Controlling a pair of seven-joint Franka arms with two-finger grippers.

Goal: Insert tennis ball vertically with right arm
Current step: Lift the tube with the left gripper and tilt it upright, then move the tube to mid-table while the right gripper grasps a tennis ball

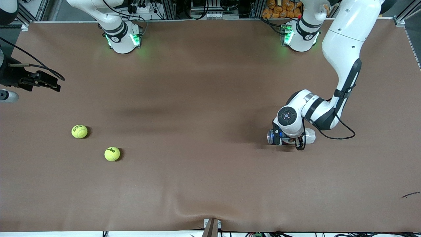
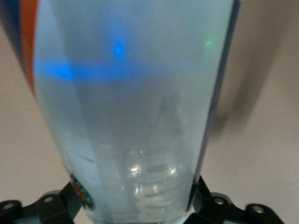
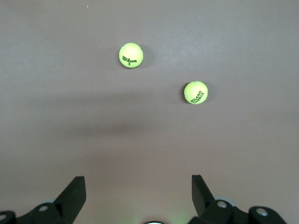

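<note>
Now the two tennis balls (image 1: 79, 131) (image 1: 112, 153) are seen at the lower left of the front view, well below the right gripper (image 1: 41, 81) held apart at the left edge, clearly the nearer hand. The clear container (image 2: 135, 116) is flanked by the left gripper (image 1: 289, 141), lying along the table; its mouth is hidden, and a firm clamp cannot be told.

table (image 1: 210, 184): brown | on it: two tennis balls (image 1: 79, 131), clear container (image 1: 291, 136)
</note>
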